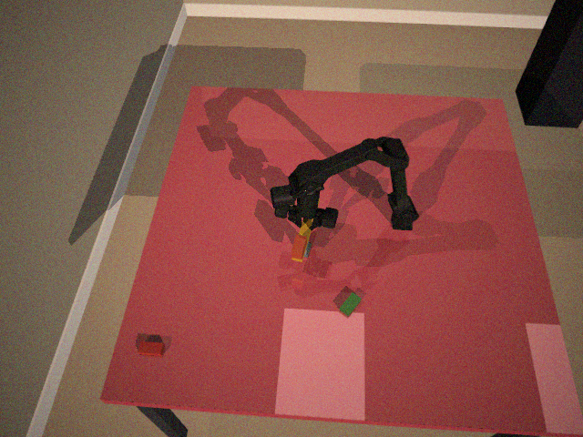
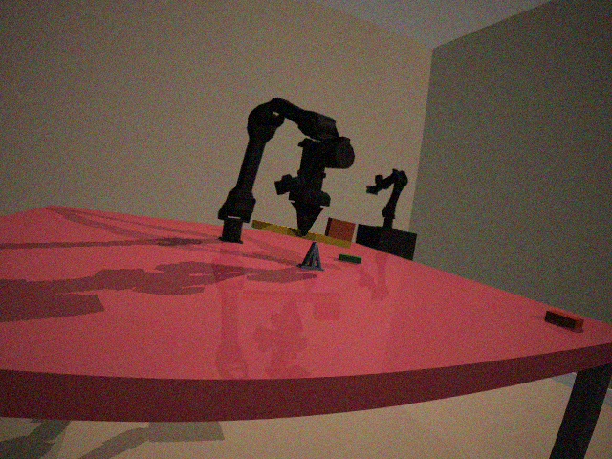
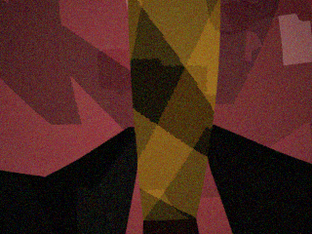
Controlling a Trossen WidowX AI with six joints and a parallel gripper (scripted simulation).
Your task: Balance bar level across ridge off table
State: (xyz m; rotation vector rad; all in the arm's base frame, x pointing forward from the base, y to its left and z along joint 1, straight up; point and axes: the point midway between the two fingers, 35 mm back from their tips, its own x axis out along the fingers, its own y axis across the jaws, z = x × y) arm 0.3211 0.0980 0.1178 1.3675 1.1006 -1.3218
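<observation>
My gripper (image 2: pixel 303 232) (image 3: pixel 172 136) is shut on the yellow bar, between its ends. The yellow bar (image 2: pixel 276 228) (image 3: pixel 168 166) (image 1: pixel 305 228) is held above the table; in the exterior view it slopes a little down to the right. An orange-red block (image 2: pixel 339 229) (image 1: pixel 299 247) sits on top of the bar near one end. The grey ridge (image 2: pixel 311 256) (image 1: pixel 308 248) stands on the table, its peak just below the bar in the exterior view. A gap shows between them there; the top view mostly hides the ridge under the bar.
A green block (image 1: pixel 350 303) (image 2: pixel 350 258) lies on the red table (image 1: pixel 211 376) (image 2: pixel 172 340) near the ridge. A red block (image 1: pixel 150 347) (image 2: pixel 563 319) lies far off near a table corner. A dark pedestal (image 2: pixel 386 241) with another arm stands beyond the table.
</observation>
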